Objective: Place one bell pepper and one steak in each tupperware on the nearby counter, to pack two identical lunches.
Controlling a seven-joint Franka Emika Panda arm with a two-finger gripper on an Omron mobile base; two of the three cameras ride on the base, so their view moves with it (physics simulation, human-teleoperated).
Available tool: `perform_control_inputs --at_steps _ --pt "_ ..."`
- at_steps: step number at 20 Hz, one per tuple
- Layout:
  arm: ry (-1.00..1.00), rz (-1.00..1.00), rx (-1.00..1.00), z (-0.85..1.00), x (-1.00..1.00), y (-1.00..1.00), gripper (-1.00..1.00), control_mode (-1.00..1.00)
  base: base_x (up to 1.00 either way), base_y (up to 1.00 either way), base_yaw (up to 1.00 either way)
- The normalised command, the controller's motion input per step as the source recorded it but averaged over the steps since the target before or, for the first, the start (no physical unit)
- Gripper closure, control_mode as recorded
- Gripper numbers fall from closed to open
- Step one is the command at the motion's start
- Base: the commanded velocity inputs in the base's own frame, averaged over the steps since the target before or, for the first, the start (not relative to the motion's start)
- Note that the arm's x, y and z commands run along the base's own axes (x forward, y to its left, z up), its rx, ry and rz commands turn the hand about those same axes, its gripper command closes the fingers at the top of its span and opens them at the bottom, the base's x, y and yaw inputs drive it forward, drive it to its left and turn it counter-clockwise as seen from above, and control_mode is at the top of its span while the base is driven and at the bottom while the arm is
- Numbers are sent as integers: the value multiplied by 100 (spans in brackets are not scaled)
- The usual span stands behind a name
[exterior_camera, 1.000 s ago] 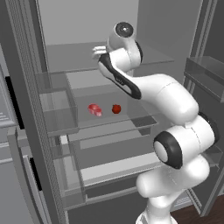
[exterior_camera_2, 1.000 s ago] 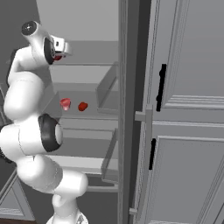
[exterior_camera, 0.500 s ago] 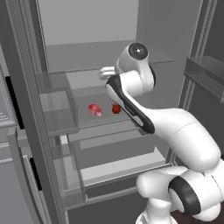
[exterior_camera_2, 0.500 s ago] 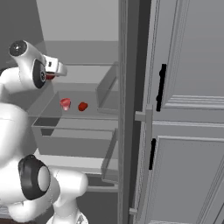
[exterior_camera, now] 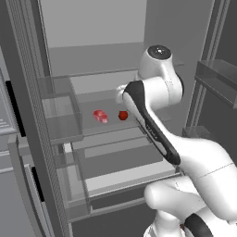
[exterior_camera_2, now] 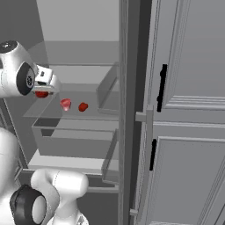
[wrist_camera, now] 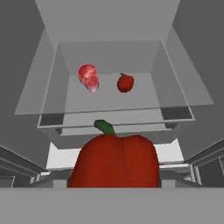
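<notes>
My gripper (exterior_camera_2: 43,89) is shut on a red bell pepper (wrist_camera: 114,161) with a green stem, held in front of the open fridge. The pepper looms large at the bottom of the hand view and hides the fingertips; in the right base view it shows as a red patch (exterior_camera_2: 41,94) under the hand. On the clear fridge shelf (wrist_camera: 113,116) beyond lie a pink-red steak (wrist_camera: 88,77) (exterior_camera: 100,115) (exterior_camera_2: 65,104) and a second, small red bell pepper (wrist_camera: 125,82) (exterior_camera: 122,115) (exterior_camera_2: 82,106), side by side and apart. The tupperware and the counter are out of view.
The fridge's left door stands open with clear bins (exterior_camera: 59,113), and another door bin (exterior_camera: 217,78) juts in at the right. A drawer (exterior_camera: 118,166) sits below the shelf. Grey panelled cabinet doors with black handles (exterior_camera_2: 162,88) flank the fridge.
The hand has come down and back out of the fridge with the bell pepper held in it. The steak and the small pepper on the shelf have stayed put.
</notes>
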Motion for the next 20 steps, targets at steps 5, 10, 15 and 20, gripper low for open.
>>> perform_control_inputs --at_steps 5,10,15,20 --pt "24 0 -13 -15 -58 -30 100 -100 0 0 0" --pt "38 0 -4 -16 -23 -21 100 -100 0 0 0" --pt "10 0 -1 -72 -76 -13 100 -100 0 0 0" --pt "3 -3 0 -51 -87 -34 100 -100 0 0 0"
